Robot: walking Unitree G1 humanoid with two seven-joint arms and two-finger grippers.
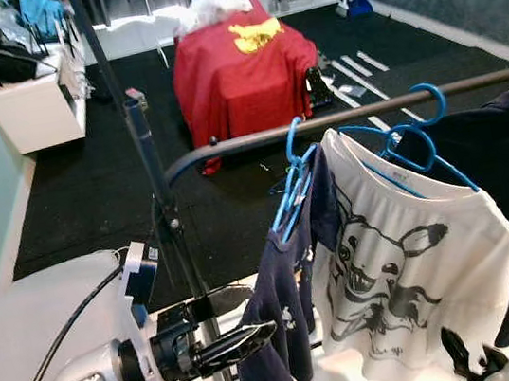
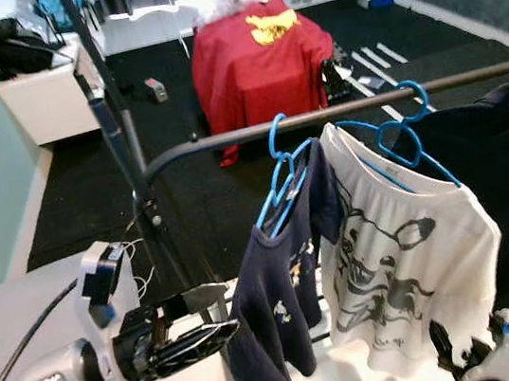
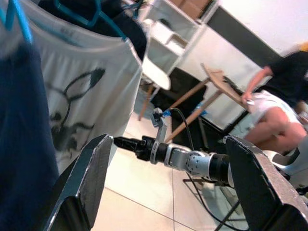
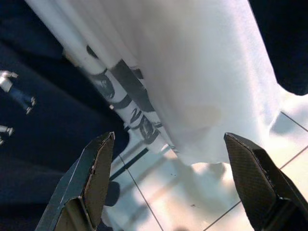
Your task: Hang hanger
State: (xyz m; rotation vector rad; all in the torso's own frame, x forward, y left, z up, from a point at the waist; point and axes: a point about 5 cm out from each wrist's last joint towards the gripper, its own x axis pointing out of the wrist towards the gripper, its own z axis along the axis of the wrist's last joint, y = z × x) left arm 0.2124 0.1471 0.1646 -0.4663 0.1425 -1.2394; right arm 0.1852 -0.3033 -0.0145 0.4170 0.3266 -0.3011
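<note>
The blue hanger (image 1: 291, 190) with the navy shirt (image 1: 293, 290) is already on the rail (image 1: 340, 118), with its hook over the bar, right beside the white shirt (image 1: 419, 262) on its own blue hanger. It looks crooked, tipped to one side, so your job now seems to be to let it settle and get clear. Your left gripper (image 1: 257, 336) sits low, just beside the navy shirt's bottom edge, maybe touching the cloth. Its wrist camera shows the fingers (image 3: 86, 178) wide apart with nothing between them. Pull that arm straight back, slow, so you do not drag the shirt or knock the hook off. Your right gripper (image 2: 461, 356) is low under the white shirt, and its fingers (image 4: 96, 168) are wide apart too, holding nothing. Bring it down and away from the hem. Watch the pole (image 1: 168, 222) next to your left arm so you don't bump it. The white shirt has a cartoon animal face in black, and a small neck tag is too blurry to read. A red cover (image 1: 240, 63) farther back has a yellow mark, and you can't read any words on it.
</note>
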